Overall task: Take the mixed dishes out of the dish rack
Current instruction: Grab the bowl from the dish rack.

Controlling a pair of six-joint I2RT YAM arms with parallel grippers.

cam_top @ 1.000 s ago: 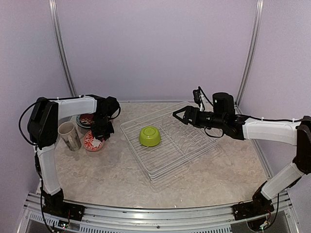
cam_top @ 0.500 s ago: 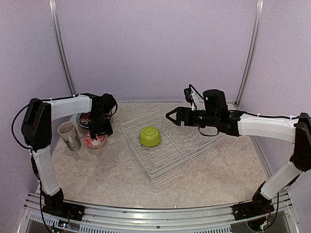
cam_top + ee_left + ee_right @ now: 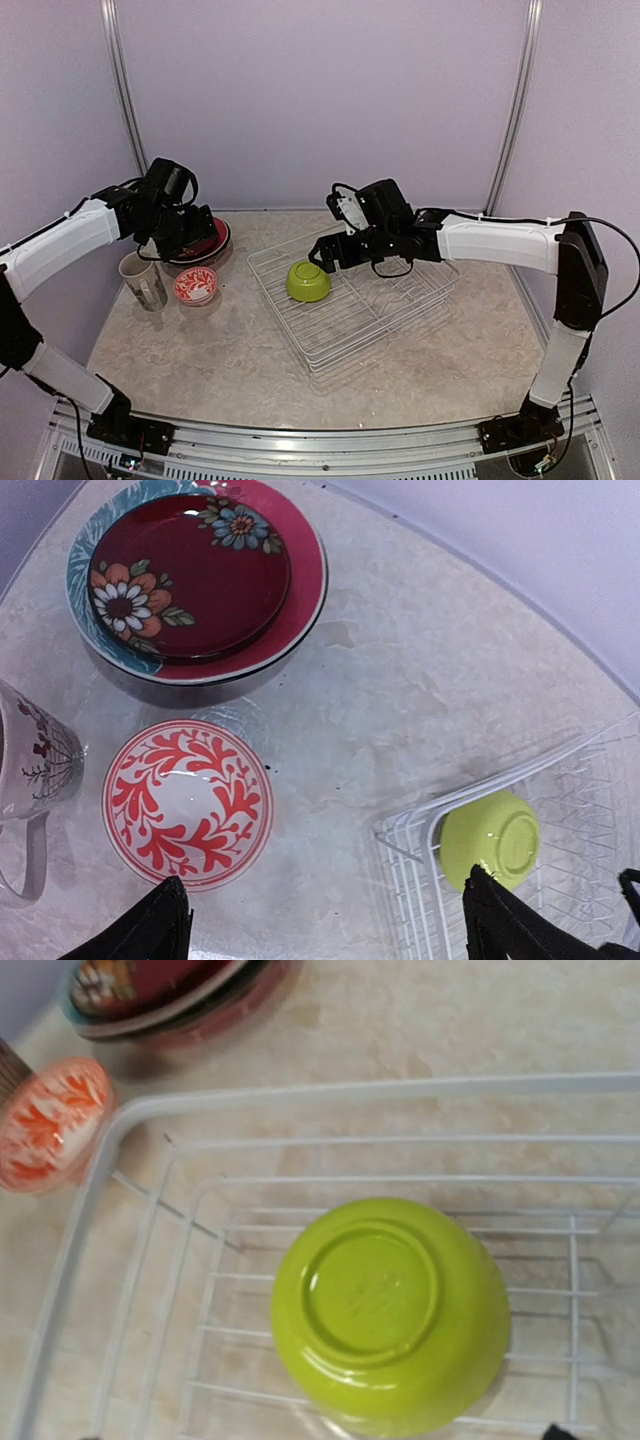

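A lime-green bowl (image 3: 308, 281) (image 3: 490, 838) (image 3: 390, 1315) lies upside down in the white wire dish rack (image 3: 345, 325) (image 3: 590, 810) (image 3: 300, 1092). My right gripper (image 3: 320, 258) hovers open just above and behind the bowl, apart from it. On the table to the left stand a white-and-red small bowl (image 3: 195, 287) (image 3: 187, 804) (image 3: 45, 1125), a cream patterned mug (image 3: 143, 279) (image 3: 30, 770) and a stack of plates (image 3: 203, 240) (image 3: 190, 575) with a red flowered plate on top. My left gripper (image 3: 190, 240) (image 3: 325, 930) hangs open and empty, high over the plates and small bowl.
Pale walls with metal posts close in the back and both sides. The rack sits at an angle in the middle of the marbled table (image 3: 220, 360); its right half, with upright tines, holds no dish that I can see.
My left gripper opened off the small white-and-red bowl, left it beside the mug, then rose. The right gripper travelled left across the rack to the green bowl.
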